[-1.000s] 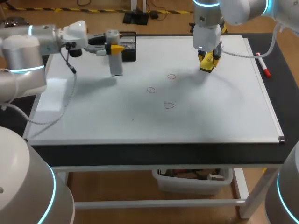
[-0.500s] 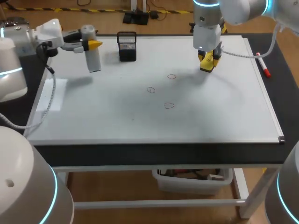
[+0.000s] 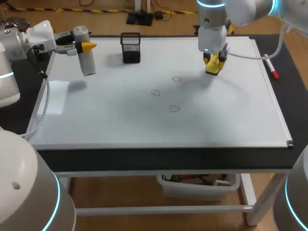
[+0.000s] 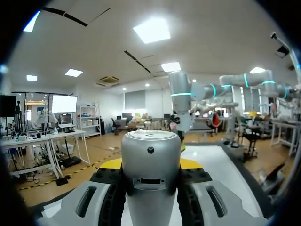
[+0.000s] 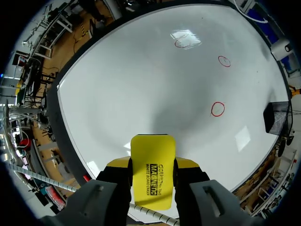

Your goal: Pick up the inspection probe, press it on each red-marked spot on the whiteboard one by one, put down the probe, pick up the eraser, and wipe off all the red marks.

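Our left gripper (image 3: 83, 46) clamps the probe (image 4: 151, 176) above the whiteboard's (image 3: 120, 122) far left corner. Our right gripper (image 5: 152, 164) pinches the eraser (image 5: 152, 186). Only its wrist view shows the eraser's yellow face, with three red marks (image 5: 218, 109) ahead.

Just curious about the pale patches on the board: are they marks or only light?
Only light. Right wrist view: lamp glare on the whiteboard touches the farthest red circle. Head view: soft grey shadows lie below the probe and the eraser.
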`<state>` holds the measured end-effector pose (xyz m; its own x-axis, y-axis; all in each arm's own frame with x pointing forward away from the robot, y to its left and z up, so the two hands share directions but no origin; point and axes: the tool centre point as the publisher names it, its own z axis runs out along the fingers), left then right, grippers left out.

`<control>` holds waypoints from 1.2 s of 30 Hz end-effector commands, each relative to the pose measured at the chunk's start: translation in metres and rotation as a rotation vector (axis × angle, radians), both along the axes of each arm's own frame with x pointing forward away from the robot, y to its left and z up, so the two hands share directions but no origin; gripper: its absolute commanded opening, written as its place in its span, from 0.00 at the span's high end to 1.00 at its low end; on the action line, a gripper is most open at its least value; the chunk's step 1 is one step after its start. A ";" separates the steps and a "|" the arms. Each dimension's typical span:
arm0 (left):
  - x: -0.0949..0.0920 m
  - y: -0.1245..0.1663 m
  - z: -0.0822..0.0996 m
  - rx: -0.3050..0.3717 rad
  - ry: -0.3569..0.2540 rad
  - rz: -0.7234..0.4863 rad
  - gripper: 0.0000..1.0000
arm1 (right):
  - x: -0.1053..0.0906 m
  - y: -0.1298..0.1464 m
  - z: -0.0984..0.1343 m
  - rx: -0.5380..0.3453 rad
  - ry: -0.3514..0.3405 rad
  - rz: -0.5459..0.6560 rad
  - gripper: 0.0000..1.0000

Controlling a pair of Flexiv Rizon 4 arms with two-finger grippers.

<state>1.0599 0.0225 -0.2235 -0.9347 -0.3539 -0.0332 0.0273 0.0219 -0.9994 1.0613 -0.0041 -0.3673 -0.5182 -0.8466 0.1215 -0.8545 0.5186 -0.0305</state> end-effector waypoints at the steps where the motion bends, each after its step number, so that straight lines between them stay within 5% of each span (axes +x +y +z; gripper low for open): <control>1: -0.001 0.000 0.001 -0.001 -0.003 0.003 1.00 | -0.002 0.034 0.010 -0.031 0.000 0.018 1.00; 24: -0.001 0.000 0.001 -0.001 -0.003 0.003 1.00 | -0.022 0.215 0.004 0.136 0.018 0.366 1.00; 36: -0.001 0.000 0.001 -0.001 -0.003 0.003 1.00 | -0.043 0.253 -0.016 0.161 0.090 0.429 1.00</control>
